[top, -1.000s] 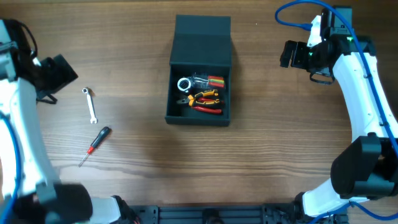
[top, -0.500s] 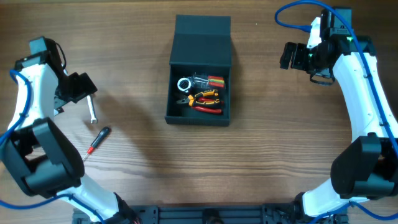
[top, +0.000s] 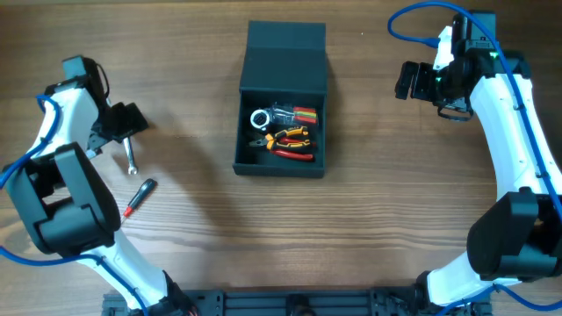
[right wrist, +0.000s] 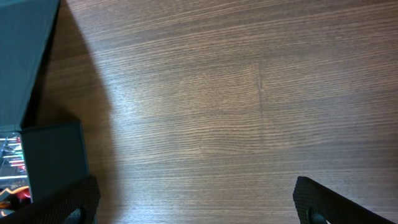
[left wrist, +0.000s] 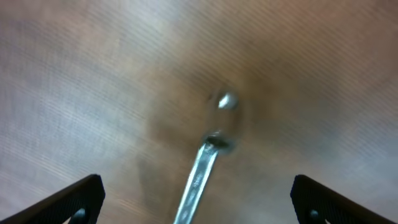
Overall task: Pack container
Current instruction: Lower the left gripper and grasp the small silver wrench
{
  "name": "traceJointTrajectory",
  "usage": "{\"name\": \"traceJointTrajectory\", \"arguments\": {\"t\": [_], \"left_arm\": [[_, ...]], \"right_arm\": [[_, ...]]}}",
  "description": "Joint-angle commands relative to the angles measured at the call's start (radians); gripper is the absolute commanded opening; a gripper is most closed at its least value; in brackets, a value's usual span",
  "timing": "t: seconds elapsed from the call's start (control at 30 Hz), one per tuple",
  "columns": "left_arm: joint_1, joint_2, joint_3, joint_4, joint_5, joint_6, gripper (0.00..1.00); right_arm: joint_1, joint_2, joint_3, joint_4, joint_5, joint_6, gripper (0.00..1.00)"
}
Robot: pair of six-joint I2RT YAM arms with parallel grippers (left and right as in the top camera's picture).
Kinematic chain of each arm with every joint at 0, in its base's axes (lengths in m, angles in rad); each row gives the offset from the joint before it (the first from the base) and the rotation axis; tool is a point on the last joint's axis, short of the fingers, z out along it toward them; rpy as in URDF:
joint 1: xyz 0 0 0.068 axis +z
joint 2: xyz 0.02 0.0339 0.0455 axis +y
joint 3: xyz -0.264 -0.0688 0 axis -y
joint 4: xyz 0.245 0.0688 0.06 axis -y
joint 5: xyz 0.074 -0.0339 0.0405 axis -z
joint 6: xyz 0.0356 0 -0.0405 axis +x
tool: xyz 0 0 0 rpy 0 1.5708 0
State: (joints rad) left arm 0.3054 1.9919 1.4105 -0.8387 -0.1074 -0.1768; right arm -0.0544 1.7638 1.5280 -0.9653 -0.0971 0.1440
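My left tool [top: 126, 123], spread wide, hovers over the slim silver steel wrench [left wrist: 198, 177] on the wooden worktop [top: 202, 246], well left of the open dark teal-grey square container [top: 279, 167]; an off-centre pinch could skid it away.

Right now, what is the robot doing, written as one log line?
left gripper: open, above wrench | right gripper: open, away from box | lid: open | pliers: inside box | screwdriver: outside box
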Motion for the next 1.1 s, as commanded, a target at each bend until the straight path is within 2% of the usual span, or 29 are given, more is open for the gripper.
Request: {"name": "traceJointTrajectory", "arguments": {"t": [0.0, 0.6, 1.07], "left_arm": [[-0.027, 0.016, -0.006, 0.05, -0.015, 0.016, 1.0], [-0.032, 0.058, -0.006, 0.174, -0.015, 0.012, 1.0], [-0.031, 0.145, -0.006, 0.193, -0.014, -0.003, 1.0]], "right_arm": [[-0.005, 0.011, 0.002, -0.007, -0.001, -0.014, 1.0], [-0.005, 0.011, 0.002, -0.02, 0.002, -0.041, 1.0], [-0.005, 0.011, 0.002, -0.047, 0.029, -0.04, 1.0]]}}
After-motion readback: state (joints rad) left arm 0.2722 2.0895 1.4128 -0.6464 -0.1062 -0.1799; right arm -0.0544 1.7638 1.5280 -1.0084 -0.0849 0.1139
